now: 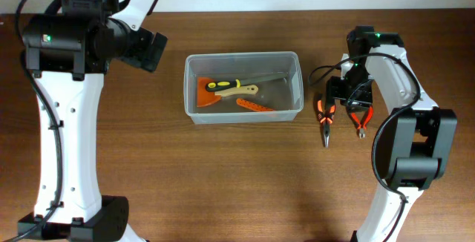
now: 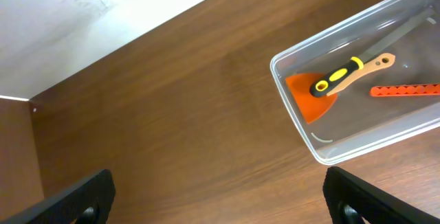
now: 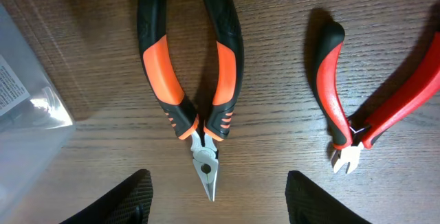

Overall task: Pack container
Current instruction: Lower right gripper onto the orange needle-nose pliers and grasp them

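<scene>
Find the container (image 1: 243,87) at the middle of the tabletop (image 1: 223,182), with an orange scraper (image 1: 210,93) and an orange strip (image 1: 254,106) lying inside. Look just right of the container for the orange-handled pliers (image 3: 196,117), and a little further right of it for the red-handled cutters (image 3: 331,86). Both flat on the wood, near each other but apart.

Probably the step in hand: picking up the pliers, with the cutters to follow. Note the right pincer (image 3: 214,207) released and grasping nothing, fingers (image 3: 130,200) standing either side of the pliers' nose. Not touching the wood. Note the left pincer (image 2: 223,203) released too, empty, raised to the left of the container.

To do it well:
- Shift from the thin nose toward the joint or the thick handles before clenching, to avoid a swinging heavy end.
- Come straight down and squeeze across both handles together.
- Stay clear of the cutters on the side away from the container.
- Lift level, carry over the container's right rim, and lower into its barer right end, beyond the scraper, rather than dropping from height.
- Leave the left pincer parked left of the container, ready to steady that wall against sliding.
</scene>
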`<action>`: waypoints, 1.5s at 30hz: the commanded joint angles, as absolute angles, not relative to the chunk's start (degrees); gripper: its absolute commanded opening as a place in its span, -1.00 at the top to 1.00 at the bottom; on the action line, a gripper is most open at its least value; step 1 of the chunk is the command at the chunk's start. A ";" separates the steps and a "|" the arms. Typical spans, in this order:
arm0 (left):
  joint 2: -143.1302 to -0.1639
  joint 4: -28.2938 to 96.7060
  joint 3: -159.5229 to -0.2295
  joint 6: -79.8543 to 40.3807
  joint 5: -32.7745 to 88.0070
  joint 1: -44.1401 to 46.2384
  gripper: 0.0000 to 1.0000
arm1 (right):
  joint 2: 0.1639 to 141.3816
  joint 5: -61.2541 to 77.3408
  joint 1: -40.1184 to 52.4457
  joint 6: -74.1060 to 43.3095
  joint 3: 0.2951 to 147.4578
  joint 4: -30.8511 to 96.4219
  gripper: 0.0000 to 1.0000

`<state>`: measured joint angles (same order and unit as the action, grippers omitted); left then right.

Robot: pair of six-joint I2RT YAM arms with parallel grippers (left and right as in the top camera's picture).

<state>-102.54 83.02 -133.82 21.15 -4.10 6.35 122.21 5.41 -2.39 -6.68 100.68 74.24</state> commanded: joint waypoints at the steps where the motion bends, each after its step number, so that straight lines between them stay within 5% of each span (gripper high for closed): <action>1: -102.26 83.15 -133.97 20.14 -3.88 6.22 -0.98 | 123.17 5.76 -2.66 -7.60 100.60 74.22 -0.24; 13: -102.26 83.22 -133.97 20.12 -3.88 6.22 -0.98 | 123.17 5.26 -2.72 -7.62 93.30 68.25 -0.32; 16: -102.26 83.22 -133.97 20.12 -3.88 6.22 -0.98 | 123.17 5.32 -2.72 -8.60 90.85 66.35 -0.11; 20: -102.26 83.22 -133.97 20.12 -3.70 6.22 -0.98 | 123.17 5.56 -2.72 -11.99 89.62 65.30 -0.10; 26: -102.26 83.22 -133.97 20.14 -0.82 6.22 -0.98 | 123.17 5.96 -2.66 -14.09 89.45 64.71 -0.14; 29: -102.26 83.22 -133.97 20.14 -0.82 6.22 -0.98 | 123.17 6.68 -2.66 -15.31 89.17 63.94 -0.33; 34: -102.26 83.20 -133.97 20.14 -0.82 6.22 -0.98 | 123.04 17.50 -2.72 -10.26 89.25 63.88 -0.22; 45: -102.26 83.22 -133.97 20.12 -0.80 6.22 -0.98 | 120.33 13.72 -2.76 -12.56 91.92 64.90 -0.36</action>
